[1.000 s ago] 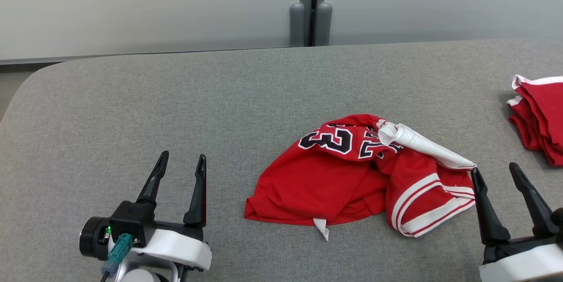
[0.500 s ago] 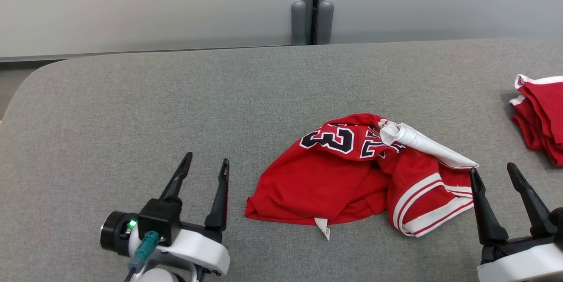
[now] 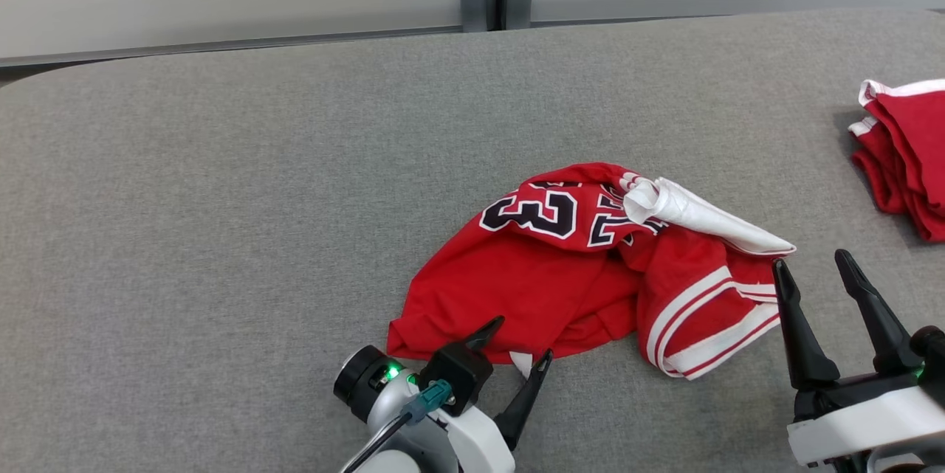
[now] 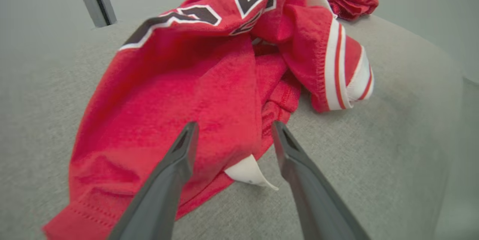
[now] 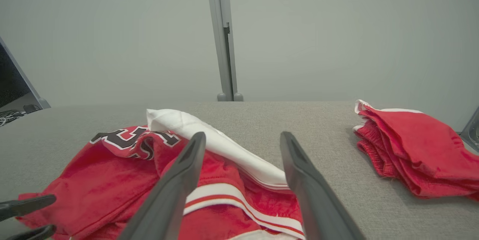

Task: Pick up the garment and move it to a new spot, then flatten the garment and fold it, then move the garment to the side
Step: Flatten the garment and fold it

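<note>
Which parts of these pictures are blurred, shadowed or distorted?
Head view: even light, sharp; the folded red clothes throw a faint shadow leftward. Left wrist view: the left claw is soft, the grey table edge bends. Right wrist view: the right claw is soft, the jersey sharper.

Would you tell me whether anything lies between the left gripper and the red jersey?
Nothing visible does. The open left gripper is right at the near hem of the red jersey, its fingers either side of the white tag, above the grey table.
</note>
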